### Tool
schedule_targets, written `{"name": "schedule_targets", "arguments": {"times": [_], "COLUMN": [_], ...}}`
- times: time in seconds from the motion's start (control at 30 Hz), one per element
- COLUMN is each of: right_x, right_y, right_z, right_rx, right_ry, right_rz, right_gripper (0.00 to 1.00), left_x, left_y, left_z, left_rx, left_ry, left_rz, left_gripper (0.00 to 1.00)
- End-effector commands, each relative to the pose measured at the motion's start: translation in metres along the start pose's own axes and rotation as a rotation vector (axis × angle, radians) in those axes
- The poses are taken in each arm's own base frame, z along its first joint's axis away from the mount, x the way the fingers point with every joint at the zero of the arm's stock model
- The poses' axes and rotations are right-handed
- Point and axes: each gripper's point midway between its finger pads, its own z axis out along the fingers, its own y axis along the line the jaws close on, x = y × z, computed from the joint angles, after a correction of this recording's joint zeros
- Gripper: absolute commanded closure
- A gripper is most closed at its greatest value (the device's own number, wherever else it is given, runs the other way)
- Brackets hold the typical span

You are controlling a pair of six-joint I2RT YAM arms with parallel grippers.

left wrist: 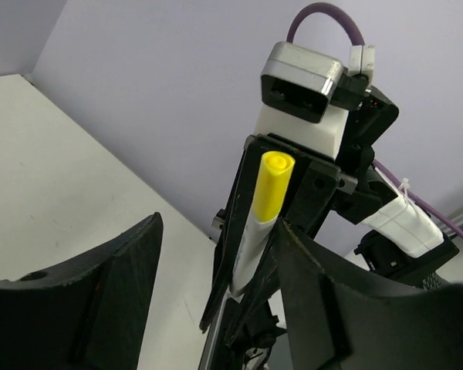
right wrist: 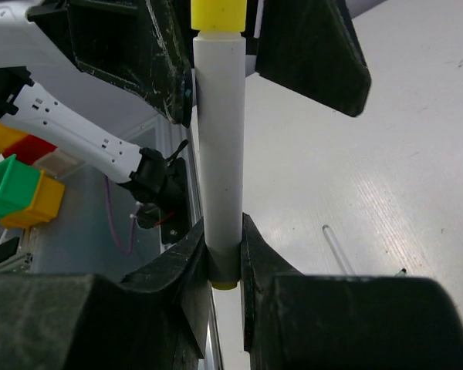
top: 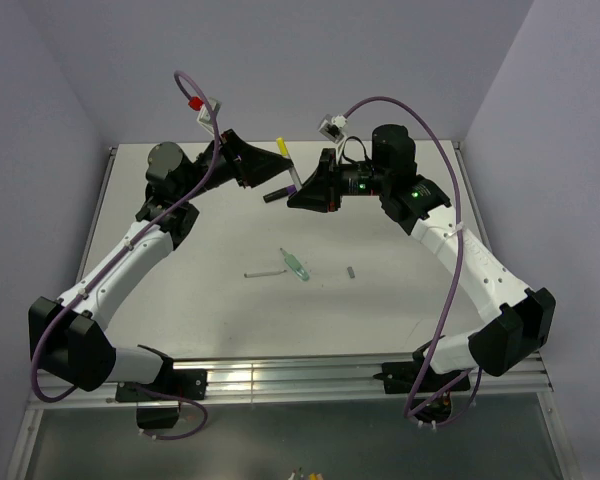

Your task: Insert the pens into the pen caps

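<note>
R fingers point(right wrist: 170, 270) are clamped on the lower end of the pale yellow-white pen point(right wrist: 220, 139), at the bottom centre of the R wrist view. The pen stands straight up the frame from there. The yellow cap point(left wrist: 272, 185) sits on its top end; a thin step shows where cap meets barrel.

L fingers point(left wrist: 100, 293) are apart, one at lower left and one at lower right of the L wrist view. The capped pen rises in the gap between them, closer to the lower-right finger. In the R wrist view those fingers flank the cap end at the top of the frame. The one on the frame's left is right against the barrel, and the other has a clear gap. Can't tell if either actually touches.

In the top view both arms meet at upper centre, above the tabletop point(top: 380, 320), w/ the yellow cap poking up toward the back wall. A black pen w/ purple tip point(top: 278, 192) shows just below the L fingers, beside the R fingers. Can't tell if it's lying flat or held.

Lower down, mid-frame on the tabletop:
- grey-white pen point(top: 263, 272), lying roughly horizontal
- translucent green pen point(top: 297, 266), just right of it and angled, near ends almost touching
- grey cap point(top: 350, 271), further right, apart from both
</note>
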Motion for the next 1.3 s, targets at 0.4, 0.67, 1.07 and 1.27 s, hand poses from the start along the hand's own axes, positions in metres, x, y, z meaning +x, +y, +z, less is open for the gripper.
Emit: {"name": "schedule_targets", "arguments": {"times": [0.4, 0.67, 1.07, 1.27], "right_x": [-0.014, -0.018, -0.016, -0.015], "right_y": [0.022, 0.005, -0.002, -0.003], "right_z": [-0.011, -0.011, -0.008, -0.008], "right_rx": [-0.036, 0.092, 0.16, 0.166], "right_ry": [-0.053, -0.053, -0.031, -0.024], "right_rz": [-0.054, -0.058, -0.086, -0.091], "right_gripper": [1.0, 1.0, 1.0, 1.0], "left_x": [-0.07, -0.08, -0.063, -0.053], "left_y": [-0.053, -0.038, -0.022, -0.016], "left_z": [-0.017, -0.006, 0.017, 0.024], "left_rx": [0.076, -0.002, -0.09, -0.107], "left_ry": [-0.095, -0.121, -0.041, -0.005], "left_rz": [0.165, 0.166, 0.168, 0.153], "left_gripper": [0.34, 0.35, 0.43, 0.47]}}
